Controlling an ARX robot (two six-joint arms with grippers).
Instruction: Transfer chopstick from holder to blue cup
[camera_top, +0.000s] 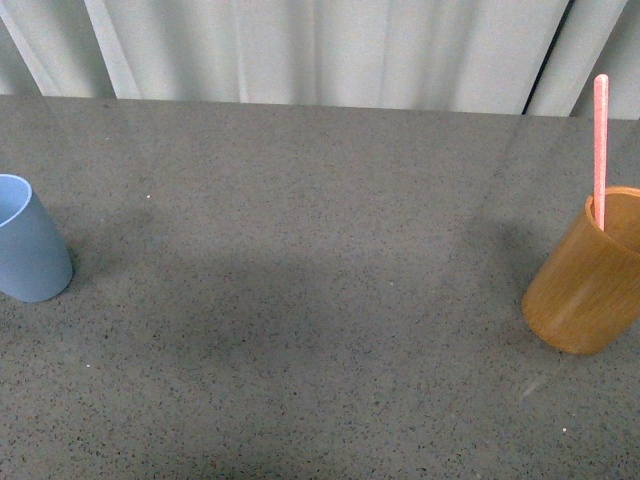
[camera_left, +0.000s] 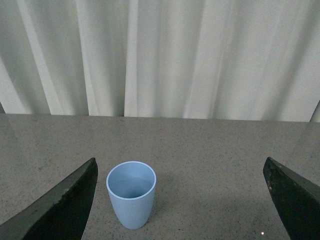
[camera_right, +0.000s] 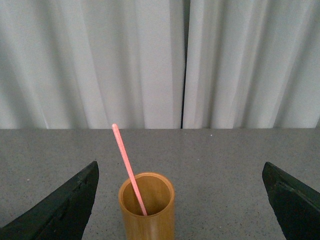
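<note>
At the table's right edge stands the orange-brown holder (camera_top: 588, 280), and a thin pink-red chopstick (camera_top: 600, 150) rises out of it. The right wrist view shows the same holder (camera_right: 146, 210) with the chopstick (camera_right: 128, 167) leaning inside it. My right gripper (camera_right: 180, 200) is open and in front of the holder, which sits nearer one finger. The light blue cup (camera_top: 28, 245) stands empty at the far left. In the left wrist view the blue cup (camera_left: 131, 200) is close to one finger of my open left gripper (camera_left: 180, 200). Neither gripper touches anything.
A grey speckled table (camera_top: 320, 300) spreads between the two cups. A pleated white curtain (camera_top: 320, 50) hangs behind its far edge. Neither arm appears in the front view.
</note>
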